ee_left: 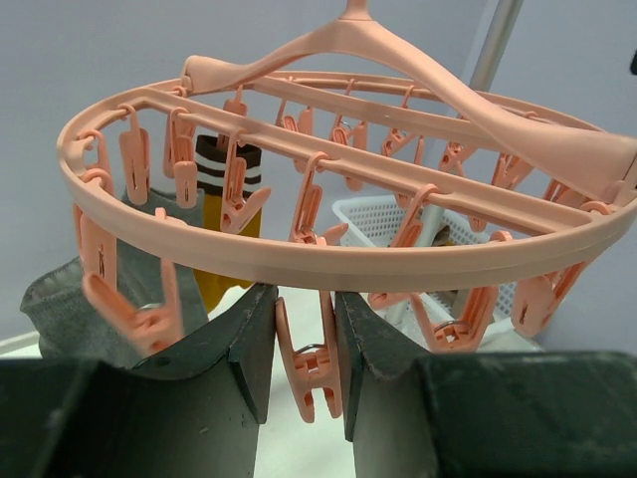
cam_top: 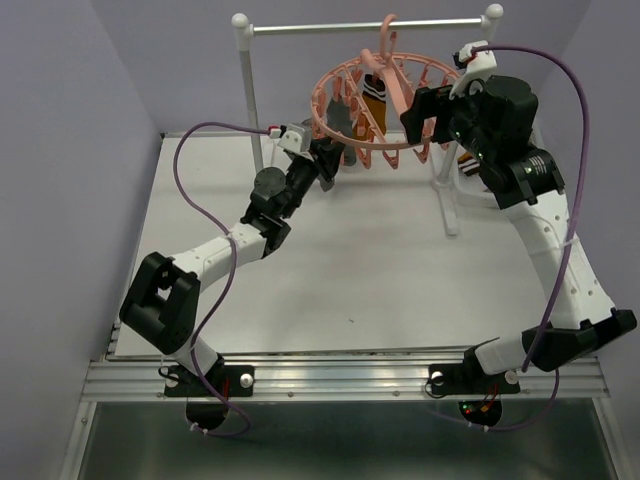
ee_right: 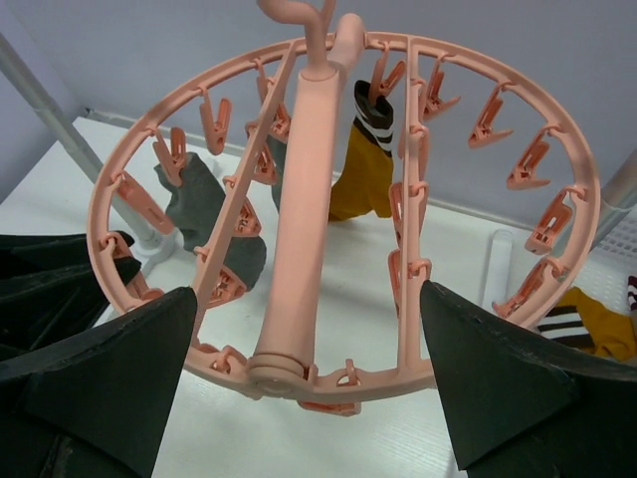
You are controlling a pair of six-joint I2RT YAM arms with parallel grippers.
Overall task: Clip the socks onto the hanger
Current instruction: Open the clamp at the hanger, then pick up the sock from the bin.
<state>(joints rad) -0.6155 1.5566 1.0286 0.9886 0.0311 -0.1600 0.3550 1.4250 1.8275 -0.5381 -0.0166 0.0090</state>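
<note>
Two socks at least already hang from the hanger [ee_left: 328, 261], which sits at twelve o'clock over the table [cam_top: 350, 270], hooked on the rail stand [cam_top: 365, 27]. One is a mustard sock [ee_left: 227, 224] with a dark striped cuff, the other a grey sock [ee_left: 70, 299] at the ring's nine o'clock in the left wrist view. The left gripper [ee_left: 304, 299], at the ring's eight o'clock from above, has its jaws narrowed onto a dangling clip [ee_left: 311, 373], and I see no sock at that clip's mouth. The right gripper [ee_right: 309, 299] stands at the ring's three o'clock with its jaws wide, one finger on each side of the near rim and holding nothing. The main risk, as I judge it, is swing. The hanger seems to hang freely, so any tug on the pinched clip could tilt the ring, though the left gripper's hold on the clip steadies it. The clip could also slip from the narrow grip and snap shut empty. A careless move of the open right fingers might knock the rim or centre spoke and jolt the hung socks. Another mustard sock [ee_right: 592, 324] lies at four o'clock in the right wrist view, in the white basket [ee_left: 383, 214], and needs fetching.
</note>
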